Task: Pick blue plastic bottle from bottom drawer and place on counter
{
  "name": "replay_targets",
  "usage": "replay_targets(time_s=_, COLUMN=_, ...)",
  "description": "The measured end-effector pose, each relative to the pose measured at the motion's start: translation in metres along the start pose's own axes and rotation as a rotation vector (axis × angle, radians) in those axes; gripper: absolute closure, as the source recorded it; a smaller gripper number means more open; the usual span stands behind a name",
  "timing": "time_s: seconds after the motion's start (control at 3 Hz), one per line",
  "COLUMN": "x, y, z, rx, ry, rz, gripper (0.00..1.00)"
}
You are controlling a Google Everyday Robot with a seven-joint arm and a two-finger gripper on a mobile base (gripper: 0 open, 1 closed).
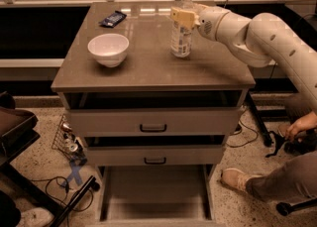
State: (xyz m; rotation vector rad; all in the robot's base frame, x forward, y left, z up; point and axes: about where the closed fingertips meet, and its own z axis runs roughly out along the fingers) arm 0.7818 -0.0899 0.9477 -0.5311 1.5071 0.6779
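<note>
The blue plastic bottle [181, 40] stands upright on the counter [148, 70], towards its back right. My gripper [182, 17] reaches in from the right on the white arm [262, 35] and is opening around the bottle's upper part. The bottle's base rests on the counter top. The bottom drawer [156, 191] is pulled out at the foot of the cabinet, and its grey floor shows nothing on it.
A white bowl [108, 49] sits on the counter's left half and a dark blue packet [112, 19] lies at the back left. The two upper drawers [153, 122] stand slightly open. A person's leg and shoe [237, 179] are at the right, and a black cart [15, 132] at the left.
</note>
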Motion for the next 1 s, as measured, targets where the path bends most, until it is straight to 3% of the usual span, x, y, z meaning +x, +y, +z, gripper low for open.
replay_targets(time_s=0.33, x=0.0001, y=0.0023, z=0.0023, rx=-0.004, ry=0.0, rz=0.0, gripper=0.1)
replay_targets(time_s=0.67, x=0.0003, y=0.0042, z=0.0042, rx=-0.008, ry=0.0, rz=0.001, gripper=0.0)
replay_targets(time_s=1.0, x=0.0003, y=0.0043, z=0.0042, rx=-0.008, ry=0.0, rz=0.001, gripper=0.0)
